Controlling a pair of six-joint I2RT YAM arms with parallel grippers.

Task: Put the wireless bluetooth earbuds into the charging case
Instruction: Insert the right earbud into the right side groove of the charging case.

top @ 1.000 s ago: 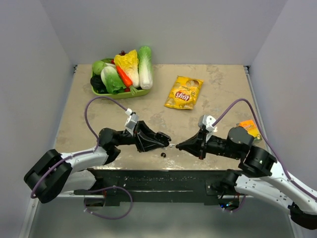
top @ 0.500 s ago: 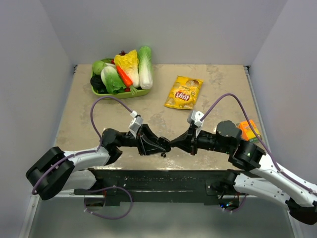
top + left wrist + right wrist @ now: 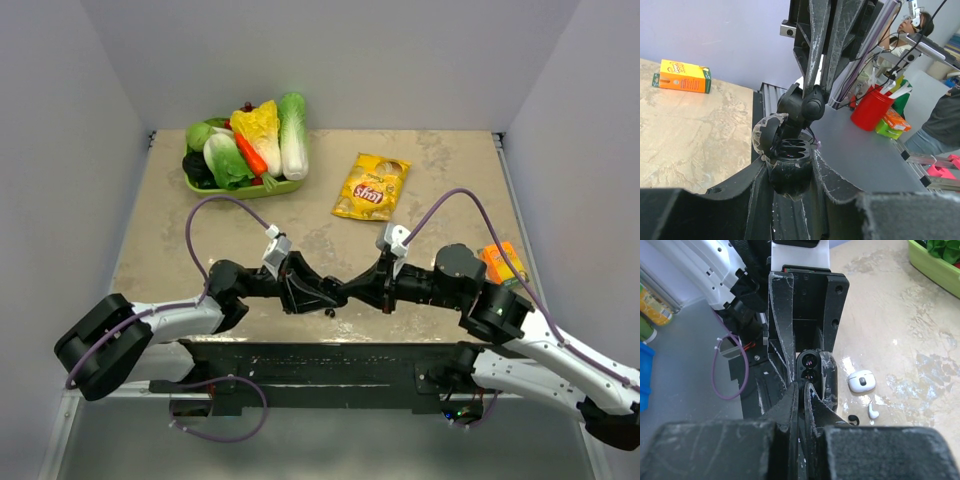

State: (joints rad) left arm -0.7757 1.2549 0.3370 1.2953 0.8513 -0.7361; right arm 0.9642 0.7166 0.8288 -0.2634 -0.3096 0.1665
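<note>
Black charging case (image 3: pixel 789 167), lid open, clamped in the left fingers (image 3: pixel 735 192). Dark rounded earbud (image 3: pixel 812 103) pinched in the right fingers (image 3: pixel 819 45), just above the case's open wells. Second dark earbud (image 3: pixel 329 312) loose on the worktop (image 3: pixel 440 180) near the case. Risk, judged: bud tilted off its well would jam or pop free on release.

Left hand (image 3: pixel 337 292) and right hand (image 3: pixel 353 293) tip to tip at centre of bench (image 3: pixel 160 250). Small dark object (image 3: pixel 330 312) just beside, at 6 o'clock. Green vegetable tray (image 3: pixel 232 190) at 11 o'clock, yellow chip bag (image 3: pixel 370 187) at 12, orange box (image 3: pixel 500 262) at 3.
</note>
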